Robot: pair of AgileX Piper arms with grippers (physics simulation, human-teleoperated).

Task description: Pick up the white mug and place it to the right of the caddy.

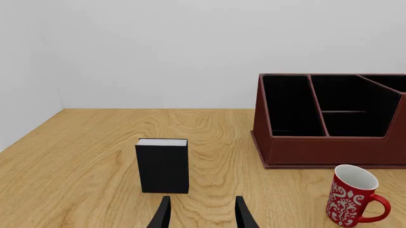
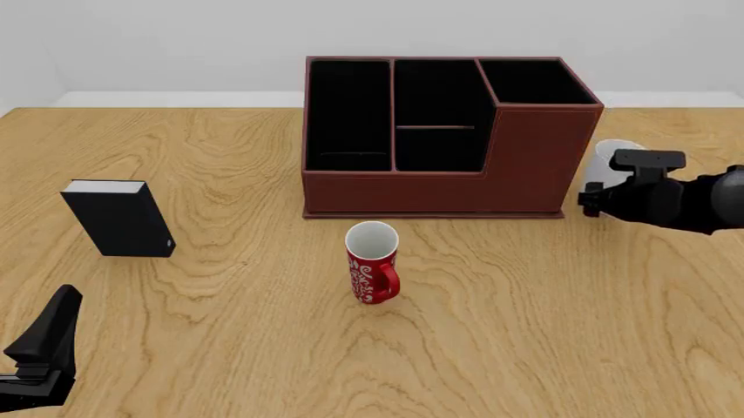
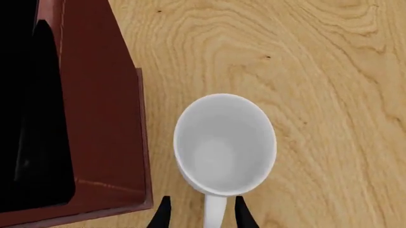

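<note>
The white mug [image 3: 225, 145] stands upright on the table just right of the caddy [image 3: 95, 118], with its loop handle [image 3: 216, 213] toward my right gripper. My right gripper [image 3: 201, 214] is open, one finger on each side of the handle, and neither finger visibly presses it. In the front view the right gripper [image 2: 595, 198] hides most of the mug [image 2: 611, 155], which sits beside the tall end of the reddish-brown caddy [image 2: 529, 161]. My left gripper [image 1: 201, 211] is open and empty, low near the table's front left.
A red mug with white script [image 2: 372, 261] stands in front of the caddy, and it also shows in the left wrist view [image 1: 352, 194]. A small black box with a white top [image 2: 118, 218] stands at the left. The table top is bare wood [image 2: 581, 331] elsewhere.
</note>
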